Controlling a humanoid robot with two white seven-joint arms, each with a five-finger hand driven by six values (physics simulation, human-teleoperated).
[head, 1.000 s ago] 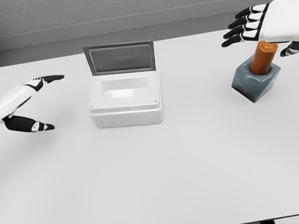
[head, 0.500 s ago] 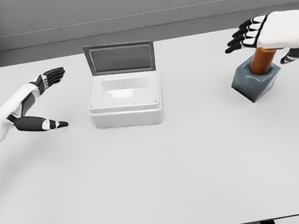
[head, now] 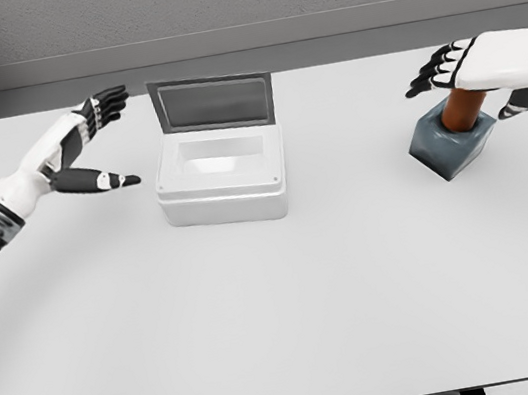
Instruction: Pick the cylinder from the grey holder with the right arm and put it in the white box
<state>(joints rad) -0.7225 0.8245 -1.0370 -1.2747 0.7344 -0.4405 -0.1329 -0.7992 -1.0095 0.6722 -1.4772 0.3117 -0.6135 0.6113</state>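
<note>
An orange-brown cylinder stands tilted in the grey holder at the table's right. My right hand hovers flat over the cylinder's top, hiding it, with fingers spread and thumb off to the right; it grasps nothing. The white box sits left of centre with its lid standing up at the back. My left hand is open just left of the box, fingers extended toward its rear corner.
The white table stretches wide in front of the box and the holder. A grey wall runs behind the table's far edge.
My right hand has lowered onto the cylinder's top, covering more of it. My left hand has moved up and to the right, closer to the box.
</note>
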